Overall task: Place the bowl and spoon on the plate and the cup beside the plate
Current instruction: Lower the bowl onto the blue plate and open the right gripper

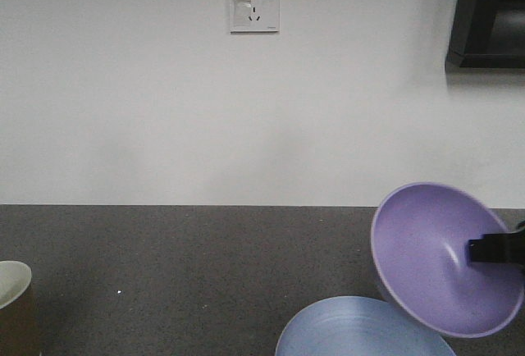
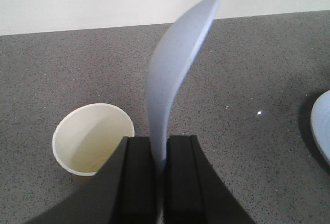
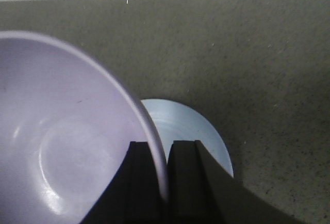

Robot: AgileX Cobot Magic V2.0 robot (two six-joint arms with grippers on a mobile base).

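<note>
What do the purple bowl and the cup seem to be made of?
The bowl: probably plastic, smooth and glossy, with bright highlights inside. The cup: likely paper, judging by its thin rolled rim, cream inside and brown outer wall.

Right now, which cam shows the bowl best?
Exterior front view: nearly the whole bowl shows, tilted over the plate, rim pinched by the right gripper. Right wrist view crops it close; left wrist view misses it.

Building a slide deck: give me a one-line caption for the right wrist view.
Right gripper pinching the tilted purple bowl by its rim above the pale blue plate.
</note>
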